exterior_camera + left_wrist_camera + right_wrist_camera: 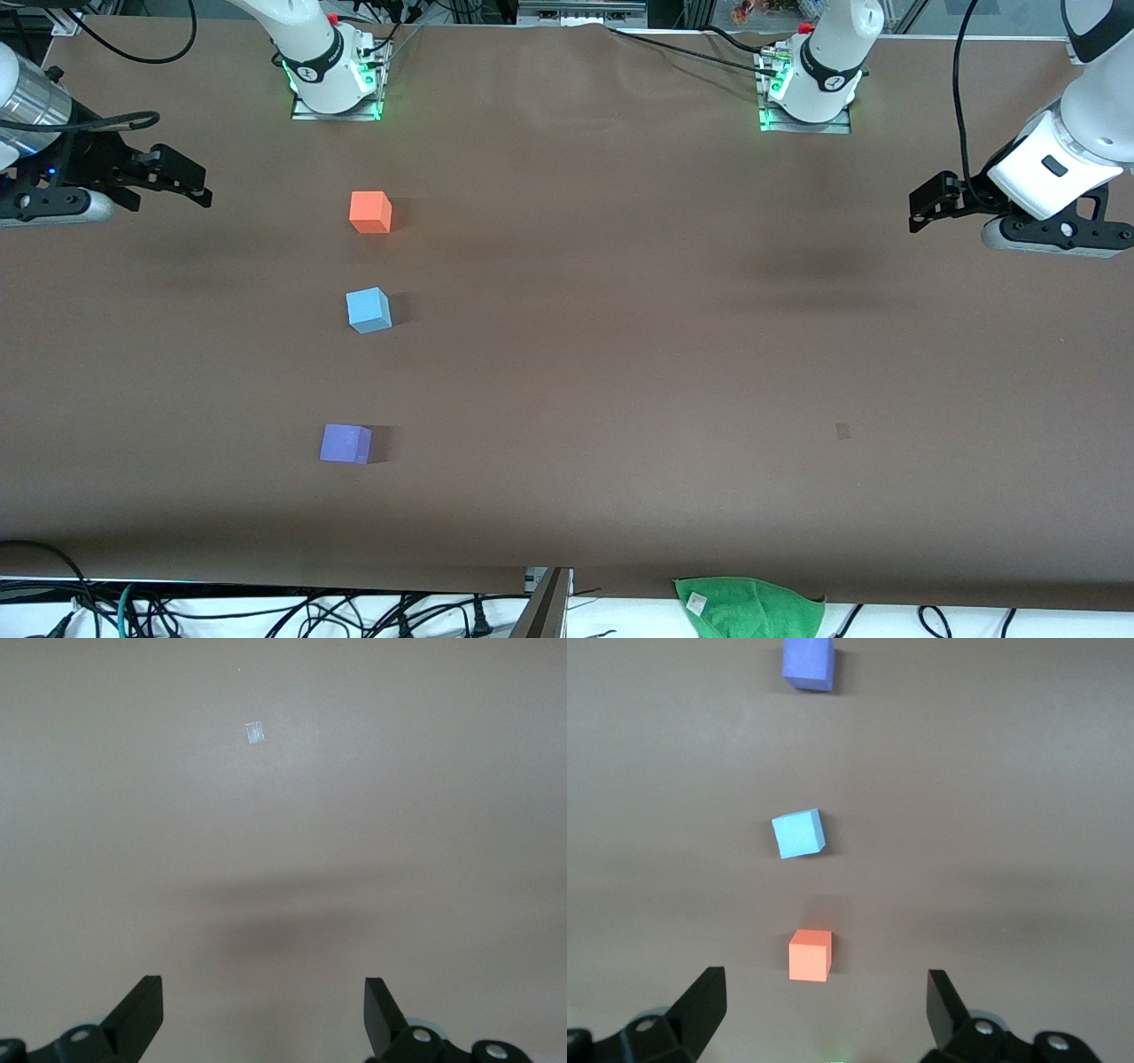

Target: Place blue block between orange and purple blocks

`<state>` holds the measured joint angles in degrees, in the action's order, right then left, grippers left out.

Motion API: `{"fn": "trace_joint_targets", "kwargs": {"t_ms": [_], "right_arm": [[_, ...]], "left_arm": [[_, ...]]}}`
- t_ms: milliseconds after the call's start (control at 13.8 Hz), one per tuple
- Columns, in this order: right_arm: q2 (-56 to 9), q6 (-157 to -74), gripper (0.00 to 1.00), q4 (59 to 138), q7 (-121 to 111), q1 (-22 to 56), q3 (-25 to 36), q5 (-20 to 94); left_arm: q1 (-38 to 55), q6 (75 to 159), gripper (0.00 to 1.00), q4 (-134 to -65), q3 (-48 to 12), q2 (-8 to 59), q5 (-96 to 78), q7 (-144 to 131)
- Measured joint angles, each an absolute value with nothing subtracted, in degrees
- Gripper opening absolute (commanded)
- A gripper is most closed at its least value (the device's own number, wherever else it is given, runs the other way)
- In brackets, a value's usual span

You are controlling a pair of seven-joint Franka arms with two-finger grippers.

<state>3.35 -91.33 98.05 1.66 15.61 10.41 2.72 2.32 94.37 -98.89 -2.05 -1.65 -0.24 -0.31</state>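
Counter (pixel 620 354), near to far from the front camera: purple block (pixel 345 444), then blue block (pixel 368 310) sitting turned a little off square, then orange block (pixel 370 212), all three apart in one rough line toward the right arm's end. Right tool (pixel 182 182) empty with jaws wide, up over that end of the counter; left tool (pixel 926 208) empty, jaws wide, waiting over its own end. I judge the blue block already lies between the other two; if I adjust, I match its skew before closing, then only square it up

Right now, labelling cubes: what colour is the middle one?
Light sky blue, the blue block; clearest in the front view.
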Motion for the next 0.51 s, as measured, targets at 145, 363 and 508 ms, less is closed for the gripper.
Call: {"fn": "trace_joint_targets", "kwargs": {"t_ms": [145, 363, 508], "right_arm": [[3.5, -91.2, 1.0, 97.9, 2.0, 13.2, 5.5, 2.3], [3.5, -90.9, 1.0, 97.9, 2.1, 12.6, 4.7, 2.1], [3.5, -90.9, 1.0, 97.9, 2.0, 12.1, 4.7, 2.1]], "left_arm": [[2.3, 94.3, 1.0, -98.9, -2.0, -1.7, -0.2, -0.3], [2.3, 94.3, 1.0, -98.9, -2.0, -1.7, -0.2, -0.3], [2.3, 94.3, 1.0, -98.9, -2.0, -1.7, -0.2, -0.3]]}}
